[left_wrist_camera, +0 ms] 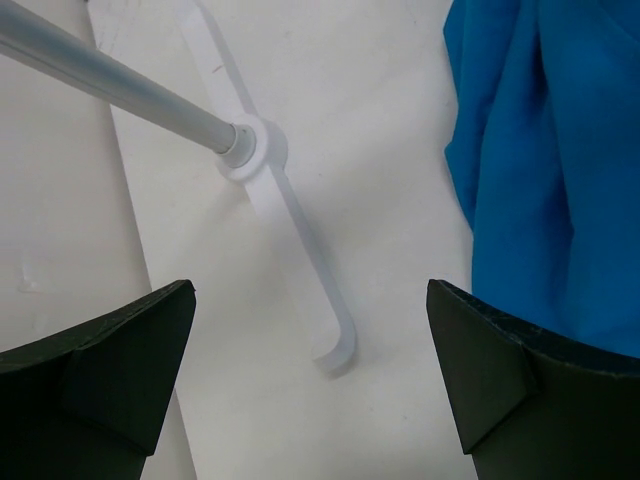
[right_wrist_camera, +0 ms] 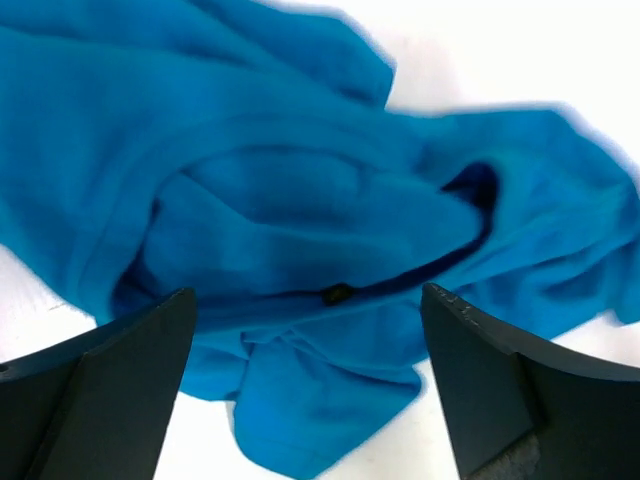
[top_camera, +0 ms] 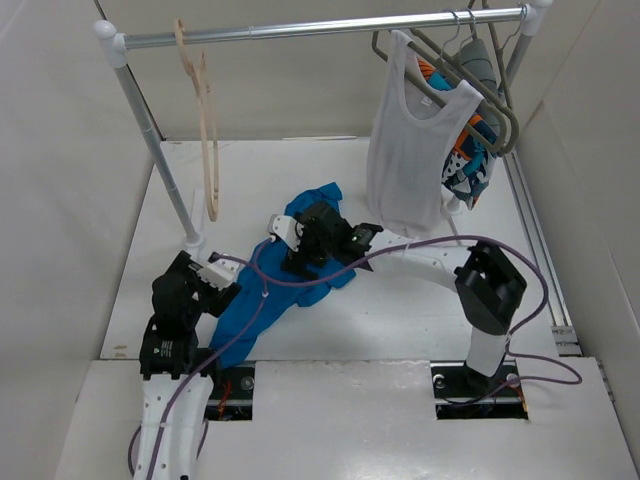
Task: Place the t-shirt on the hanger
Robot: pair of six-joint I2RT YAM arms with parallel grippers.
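Observation:
A bright blue t-shirt [top_camera: 262,290] lies crumpled on the white table; it also shows in the left wrist view [left_wrist_camera: 545,170] and fills the right wrist view [right_wrist_camera: 300,230]. The pale beige wooden hanger [top_camera: 207,140] hangs by its hook from the left end of the rail [top_camera: 320,28]. My right gripper [top_camera: 296,252] hovers over the shirt's upper part, jaws wide open around its collar, holding nothing. My left gripper [top_camera: 222,280] is open and empty at the shirt's left edge, beside the rack's foot [left_wrist_camera: 255,150].
The rack's slanted left pole [top_camera: 155,140] comes down just beyond my left gripper. At the rail's right end grey hangers [top_camera: 470,70] carry a white tank top [top_camera: 410,150] and a patterned garment [top_camera: 468,160]. White walls enclose the table.

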